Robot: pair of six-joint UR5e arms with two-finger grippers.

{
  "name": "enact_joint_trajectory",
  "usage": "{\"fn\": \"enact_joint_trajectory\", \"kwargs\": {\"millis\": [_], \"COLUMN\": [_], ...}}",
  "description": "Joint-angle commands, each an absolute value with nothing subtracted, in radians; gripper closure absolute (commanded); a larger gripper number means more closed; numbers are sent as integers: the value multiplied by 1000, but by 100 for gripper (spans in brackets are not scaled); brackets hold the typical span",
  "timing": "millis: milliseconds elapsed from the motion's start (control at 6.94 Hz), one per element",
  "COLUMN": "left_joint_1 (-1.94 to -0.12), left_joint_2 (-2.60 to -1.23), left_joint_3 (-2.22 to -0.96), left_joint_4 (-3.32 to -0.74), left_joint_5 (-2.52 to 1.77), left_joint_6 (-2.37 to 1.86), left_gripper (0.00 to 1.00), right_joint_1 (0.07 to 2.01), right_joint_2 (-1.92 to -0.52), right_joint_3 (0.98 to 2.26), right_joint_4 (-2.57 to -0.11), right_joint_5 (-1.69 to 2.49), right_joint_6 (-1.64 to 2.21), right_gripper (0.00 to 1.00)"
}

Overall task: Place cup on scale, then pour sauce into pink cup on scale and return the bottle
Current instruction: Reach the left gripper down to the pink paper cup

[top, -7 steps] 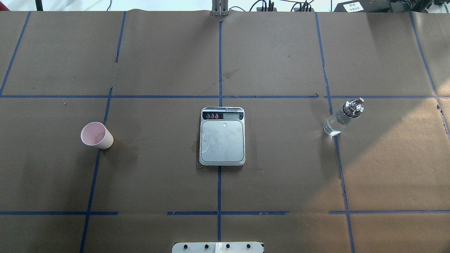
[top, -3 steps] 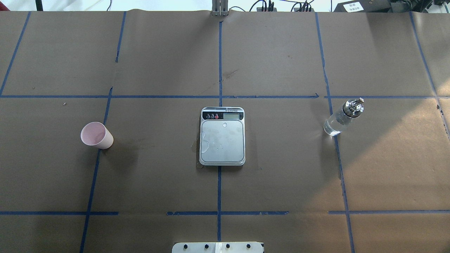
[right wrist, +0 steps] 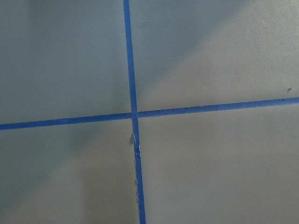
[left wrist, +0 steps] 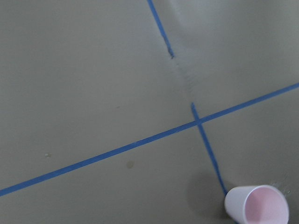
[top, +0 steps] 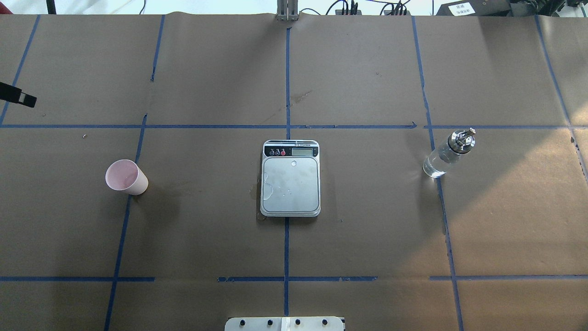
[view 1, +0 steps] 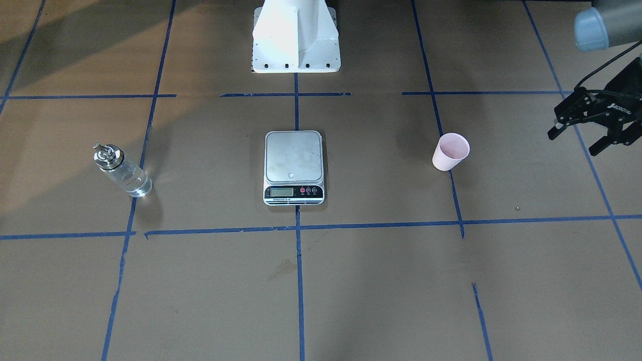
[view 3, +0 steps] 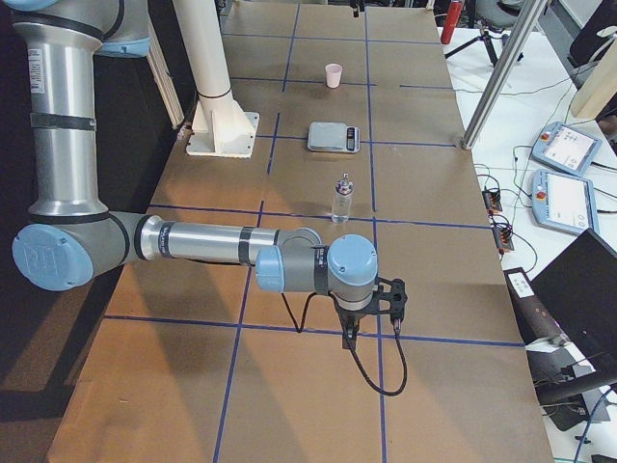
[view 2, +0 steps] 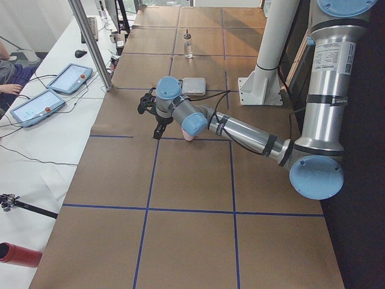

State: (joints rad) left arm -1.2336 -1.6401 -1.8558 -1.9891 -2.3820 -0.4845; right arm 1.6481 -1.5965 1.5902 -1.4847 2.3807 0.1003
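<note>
left fingers [view 1: 604,144]: hanging released, well apart from cup [view 1: 450,152], not touching it
right fingers [view 3: 349,333]: hovering over surface [view 1: 376,276], well apart from bottle [view 1: 122,173]; released
cup: standing upright on surface, well apart from scale [view 1: 294,155]
bottle: standing at scale's other side

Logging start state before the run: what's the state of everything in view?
cup: upright on table, off scale.
scale: plate bare but for droplets.
bottle: upright on table, capped.
left gripper: open, clear of cup.
right gripper: away from bottle; open.
</note>
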Motion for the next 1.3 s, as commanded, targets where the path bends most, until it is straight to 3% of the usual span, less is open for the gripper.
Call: {"fn": "enact_joint_trajectory", "kwargs": {"millis": [0,432,1153], "left_joint_1": [-1210,-1026,-855], "left_joint_2": [-1702,-1709,-1640], "left_joint_3": [-1751,-1839,-1827], "left_joint_4": [-2000,-1997,-1991], "left_joint_5": [-2501,-2248,-2217], "left_joint_6": [-639,-971,-989], "left_gripper": [0,0,0], "right_joint_1": [1646,1646,1640], "right_joint_2": [-1592,-1605,-1617], "right_joint_3": [1612,1598,1600], "right_joint_4": [-1479,-1439,-1422], "right_joint_5": [2384,2401,2453], "right_joint_6": [98,109,109], "right_gripper": [0,0,0]}}
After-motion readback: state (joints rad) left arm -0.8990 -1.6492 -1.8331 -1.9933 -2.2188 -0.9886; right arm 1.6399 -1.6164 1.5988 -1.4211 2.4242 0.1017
